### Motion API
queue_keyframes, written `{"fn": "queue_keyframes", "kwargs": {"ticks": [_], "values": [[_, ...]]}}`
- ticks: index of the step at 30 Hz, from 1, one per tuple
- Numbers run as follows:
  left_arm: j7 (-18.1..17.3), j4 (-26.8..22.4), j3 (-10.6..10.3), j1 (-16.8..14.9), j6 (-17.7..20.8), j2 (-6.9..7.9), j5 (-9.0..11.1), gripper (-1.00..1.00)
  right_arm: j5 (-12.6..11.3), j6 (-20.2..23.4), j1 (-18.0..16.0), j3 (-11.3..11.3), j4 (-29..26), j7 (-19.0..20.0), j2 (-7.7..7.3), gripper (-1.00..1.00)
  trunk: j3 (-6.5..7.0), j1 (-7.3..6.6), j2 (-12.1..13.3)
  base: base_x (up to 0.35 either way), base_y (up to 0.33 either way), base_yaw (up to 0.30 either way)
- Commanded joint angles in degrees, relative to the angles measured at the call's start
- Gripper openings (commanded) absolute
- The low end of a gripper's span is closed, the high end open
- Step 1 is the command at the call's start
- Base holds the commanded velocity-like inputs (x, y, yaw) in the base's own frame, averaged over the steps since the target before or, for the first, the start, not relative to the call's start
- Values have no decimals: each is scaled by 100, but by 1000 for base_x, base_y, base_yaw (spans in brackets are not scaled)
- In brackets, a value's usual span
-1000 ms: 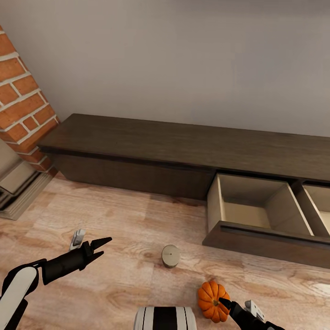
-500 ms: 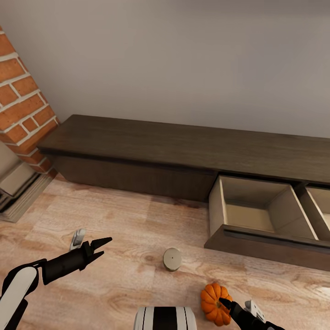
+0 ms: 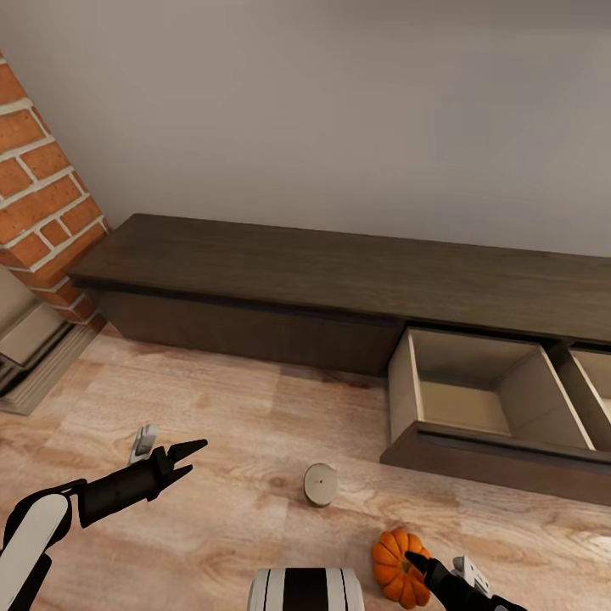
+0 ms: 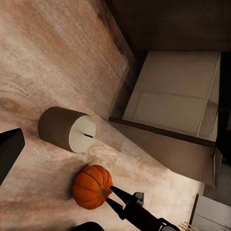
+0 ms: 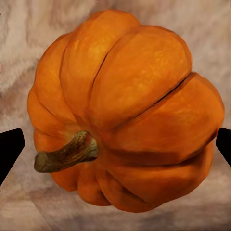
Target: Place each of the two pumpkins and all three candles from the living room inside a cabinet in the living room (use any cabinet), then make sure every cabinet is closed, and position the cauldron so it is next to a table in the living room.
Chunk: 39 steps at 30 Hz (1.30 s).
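A bright orange pumpkin [image 3: 397,567] lies on the wood floor at the lower right. My right gripper [image 3: 417,560] hangs open just over it, and the pumpkin [image 5: 125,110] sits between its two black fingertips [image 5: 9,149]. A beige candle [image 3: 321,484] stands on the floor to the left of it, seen also as the candle [image 4: 67,129] beside the pumpkin [image 4: 91,186]. My left gripper [image 3: 193,456] is open and empty above the floor, left of the candle. The long dark brown cabinet [image 3: 322,280] runs along the wall, with one drawer [image 3: 475,407] pulled out and empty.
A second drawer [image 3: 594,382] is pulled out at the right edge. A red brick fireplace [image 3: 42,178] with a stepped hearth [image 3: 34,356] stands at the left. My trunk [image 3: 305,590] shows at the bottom middle. Bare wood floor [image 3: 238,399] lies before the cabinet.
The whole picture has slid down a little, so the camera has moved. The pumpkin and candle sit lower in the view. Both arms keep their pose.
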Motion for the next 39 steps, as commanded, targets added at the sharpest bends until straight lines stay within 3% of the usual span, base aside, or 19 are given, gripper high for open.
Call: {"fn": "queue_keyframes", "kwargs": {"ticks": [1, 16, 30, 39], "values": [[-55, 1, 8, -3, 23, -1, -51, 100, -63, 36, -2, 32, -2, 15, -5, 100, -3, 0, -1, 57, 0, 0], [-55, -6, 21, -3, 23, 3, -51, 100, -64, 42, -2, 31, -1, 15, -8, 100, -3, 0, -1, 5, 0, 0], [-55, -8, 16, 2, 25, -1, -51, 100, -73, 53, -2, 26, 3, 15, -16, 100, -247, 28, -16, 0, 0, 0], [-55, -22, 12, -1, 27, -1, -51, 100, -75, 53, -2, 23, 7, 10, -17, 100, -292, 33, -19, 0, 0, 0]]}}
